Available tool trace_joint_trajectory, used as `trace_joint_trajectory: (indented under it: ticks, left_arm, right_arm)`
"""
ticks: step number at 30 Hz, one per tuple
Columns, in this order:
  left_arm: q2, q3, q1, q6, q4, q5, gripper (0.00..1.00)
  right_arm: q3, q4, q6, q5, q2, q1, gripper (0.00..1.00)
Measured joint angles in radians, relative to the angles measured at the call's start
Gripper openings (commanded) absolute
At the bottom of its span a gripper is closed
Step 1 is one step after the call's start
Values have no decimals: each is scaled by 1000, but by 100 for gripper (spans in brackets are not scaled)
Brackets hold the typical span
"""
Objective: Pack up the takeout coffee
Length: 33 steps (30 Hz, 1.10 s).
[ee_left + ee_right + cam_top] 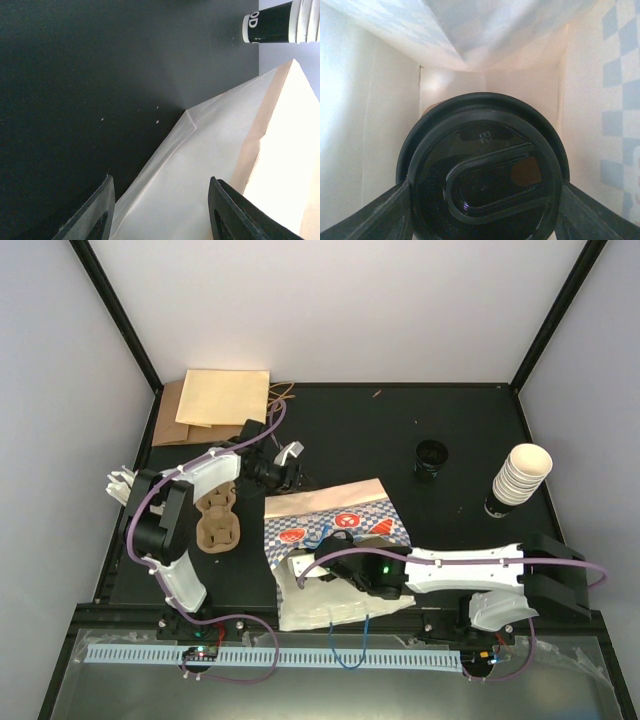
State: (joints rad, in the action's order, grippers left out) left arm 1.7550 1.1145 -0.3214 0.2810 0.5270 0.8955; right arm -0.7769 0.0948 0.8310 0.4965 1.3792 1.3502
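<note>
Left gripper (288, 462): it is by the top left corner of the bag (340, 515). Its fingers are part open and hold nothing.
Left wrist view: the left gripper (160, 182) points over plain cream paper of the bag (200, 165). I cannot tell if a finger touches it.
Bag: it lies on its side in the middle of the table (470, 420), and it is blue-checked with red marks.
Right gripper (303, 568): it comes at the bag from the right side, and its tip is in among the bag's paper.
Right wrist view: the right gripper (485, 186) is inside the bag (600, 100), with pale walls all round it. Its two fingers press on the left and right edges of the lid (485, 150).
Coffee: it is inside the bag, in the right gripper's pinch. Only the round black lid shows. The cup is hidden behind it.
Which way it points: the lid faces back at the wrist. So I think the cup's long line runs the same way the fingers point, with its bottom going first toward the bag's far end.
Nearer arm: the right one, as it has the coffee. The left one is just outside the bag.
Next move, my guess: the right fingers let go and slide straight back out. The left gripper could hold the bag so it does not drag along.
Risk: the cup may roll or tip, since the bag lies flat.
Stack (520, 475): it stands well to the right of the bag and is not part of this job.
</note>
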Motion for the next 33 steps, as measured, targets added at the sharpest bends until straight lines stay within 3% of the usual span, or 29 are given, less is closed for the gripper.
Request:
trace_joint_trajectory:
  ticks: [10,16,24,33]
  left_arm:
    - [20,11,-1,0,5,3,54]
    - [42,38,-2,-10,37,-22,70]
    - [53,243,14,-31,130,-122,97]
    - [51,328,80,-37,175,-228,99]
  right_arm:
    - [20,-44,37,5,-21,9,46]
    - [15,-35,31,-27,-21,-2,46]
    - [-33,8,21,-93,-14,-54,45]
    - [-140,105,2,-224,69,-154,44]
